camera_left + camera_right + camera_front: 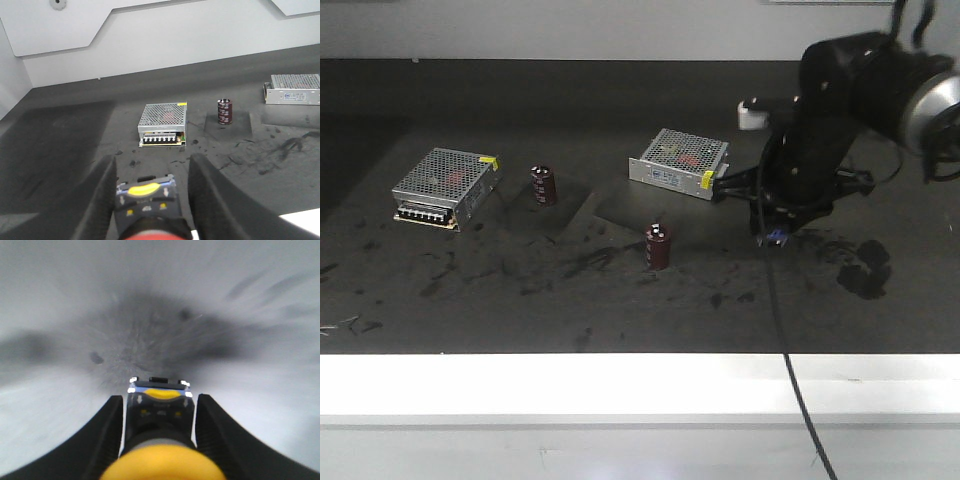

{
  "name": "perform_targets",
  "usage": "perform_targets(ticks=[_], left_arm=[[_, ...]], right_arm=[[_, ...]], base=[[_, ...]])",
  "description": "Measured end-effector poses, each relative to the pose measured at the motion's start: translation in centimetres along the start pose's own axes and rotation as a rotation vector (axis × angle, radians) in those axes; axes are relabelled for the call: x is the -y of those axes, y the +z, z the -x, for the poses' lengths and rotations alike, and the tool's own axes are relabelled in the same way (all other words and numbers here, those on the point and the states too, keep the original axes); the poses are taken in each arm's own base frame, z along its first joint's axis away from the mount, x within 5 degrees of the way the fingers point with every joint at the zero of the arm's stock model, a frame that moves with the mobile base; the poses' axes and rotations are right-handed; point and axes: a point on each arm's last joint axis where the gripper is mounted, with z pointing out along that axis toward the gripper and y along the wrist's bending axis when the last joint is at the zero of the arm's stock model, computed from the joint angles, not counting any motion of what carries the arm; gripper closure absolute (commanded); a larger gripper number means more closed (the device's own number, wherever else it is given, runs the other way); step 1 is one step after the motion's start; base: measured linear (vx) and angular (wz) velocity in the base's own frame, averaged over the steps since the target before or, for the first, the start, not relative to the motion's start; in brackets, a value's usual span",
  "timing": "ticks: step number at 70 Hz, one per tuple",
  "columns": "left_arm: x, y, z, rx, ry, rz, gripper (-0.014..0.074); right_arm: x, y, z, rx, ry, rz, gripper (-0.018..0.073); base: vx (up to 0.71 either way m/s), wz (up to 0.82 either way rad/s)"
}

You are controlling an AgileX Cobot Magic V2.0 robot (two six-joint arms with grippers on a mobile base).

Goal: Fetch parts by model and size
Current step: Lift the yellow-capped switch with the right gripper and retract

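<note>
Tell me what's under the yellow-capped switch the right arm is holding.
The yellow-capped switch, gripped in the right tool, points base-first at dark, scuffed table. The patch right beneath its base is covered, so contact cannot be judged.

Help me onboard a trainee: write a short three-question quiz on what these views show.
1. True or false: the left gripper holds the red-capped switch.
2. How many maroon capacitors stand on the table? A one, B two, C four.
3. Fill in: the push-button between the right gripper's fingers has a ____ cap.
Key: 1 true; 2 B; 3 yellow.
</note>
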Motion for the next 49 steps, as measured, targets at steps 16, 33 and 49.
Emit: perform_targets(ticks=[16,33,49], left_arm=[[0.0,0.0,0.0,0.0,-0.003,-0.002,0.0604],[0.0,0.0,0.0,0.0,-0.003,-0.002,0.0604],[0.0,0.0,0.0,0.0,-0.003,-0.002,0.0604]], right_arm=[[0.7,-2.6,-2.0,0.113,-0.029,0.016,0.0568],[2.1,-1.7,-8.7,0.202,-0.078,0.017,0.0568],[3.3,-4.5,-14.2,0.408,-0.087,0.062,0.0568]], base=[[0.0,0.0],[0.0,0.0],[0.0,0.0]])
